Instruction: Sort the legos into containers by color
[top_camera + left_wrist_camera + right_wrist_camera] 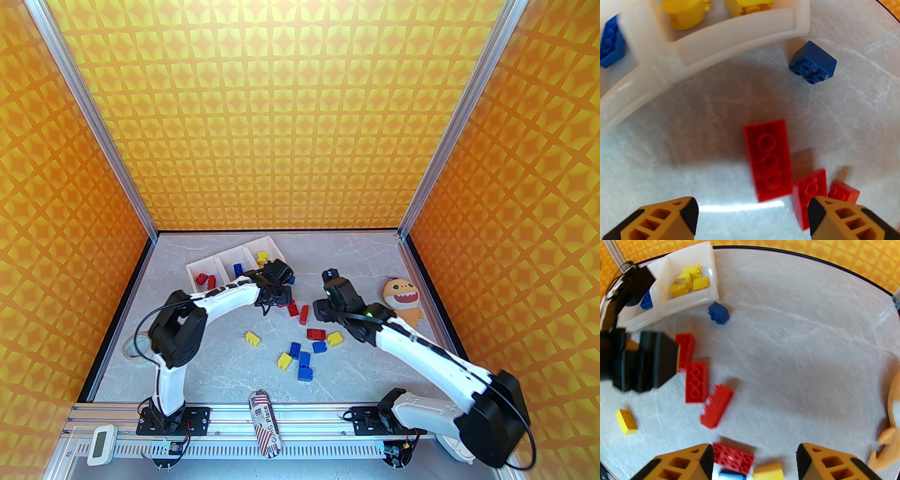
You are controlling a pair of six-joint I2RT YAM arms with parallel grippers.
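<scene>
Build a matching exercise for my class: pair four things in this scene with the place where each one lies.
Things
1. orange plush toy
2. clear tape roll
3. lone dark-blue plastic brick
4. yellow plastic bricks

Places
A. inside an end compartment of the white plastic tray
B. on the table, just outside the tray's corner
C. by the table's left edge
D. near the table's right edge

Pairs: 1-D, 2-C, 3-B, 4-A
</scene>
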